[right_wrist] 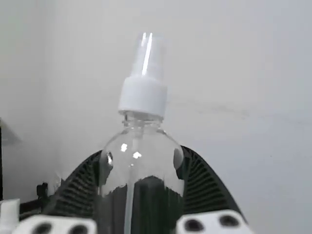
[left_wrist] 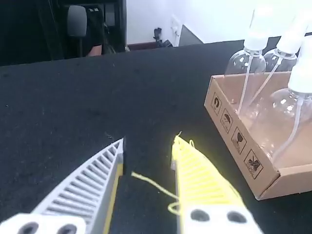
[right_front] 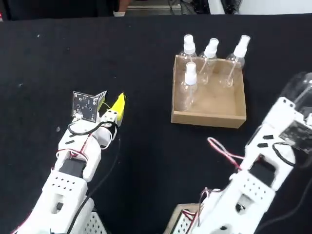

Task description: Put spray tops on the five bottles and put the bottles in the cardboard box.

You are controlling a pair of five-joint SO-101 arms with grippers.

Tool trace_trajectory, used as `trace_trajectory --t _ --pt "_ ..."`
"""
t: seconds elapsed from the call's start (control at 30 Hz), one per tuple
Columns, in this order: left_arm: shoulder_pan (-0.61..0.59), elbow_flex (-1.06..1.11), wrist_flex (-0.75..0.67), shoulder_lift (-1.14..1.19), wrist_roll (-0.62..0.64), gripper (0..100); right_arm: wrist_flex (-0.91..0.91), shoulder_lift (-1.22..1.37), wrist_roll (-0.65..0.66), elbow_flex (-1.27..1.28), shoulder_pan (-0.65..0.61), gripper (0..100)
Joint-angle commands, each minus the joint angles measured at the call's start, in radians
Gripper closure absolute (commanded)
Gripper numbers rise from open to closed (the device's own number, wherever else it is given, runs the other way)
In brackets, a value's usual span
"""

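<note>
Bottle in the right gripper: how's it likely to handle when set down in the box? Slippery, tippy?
Probably light: the bottle looks clear and empty. Likely slippery, since the right gripper pinches a smooth rounded shoulder. Possibly tippy once released: it carries a tall spray top, and four bottles stand in the cardboard box to bump against.

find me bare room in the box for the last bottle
Bare floor in the box: the near right part, bordered by the near wall, right wall and the lone bottle. The back row is crowded with three bottles. Outside, the table between box and left gripper is bare.
</note>
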Motion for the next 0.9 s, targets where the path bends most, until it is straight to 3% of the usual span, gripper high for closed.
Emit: trace_trajectory --t 0.0,0.23,0.53,0.87 --pt "0.005 -0.008 -0.021 -0.006 0.008 84 -0.160 0.156 -0.023 -0.048 0.048 98.8" --pt "0.005 -0.008 -0.021 -0.006 0.003 84 -0.229 0.453 -0.031 -0.182 0.124 98.8" --pt "0.010 0.002 -0.025 -0.005 0.002 84 -0.577 0.723 -0.026 -0.142 0.129 98.8" --pt "0.010 0.002 -0.025 -0.005 0.002 84 -0.898 1.190 -0.023 -0.380 0.158 98.8"
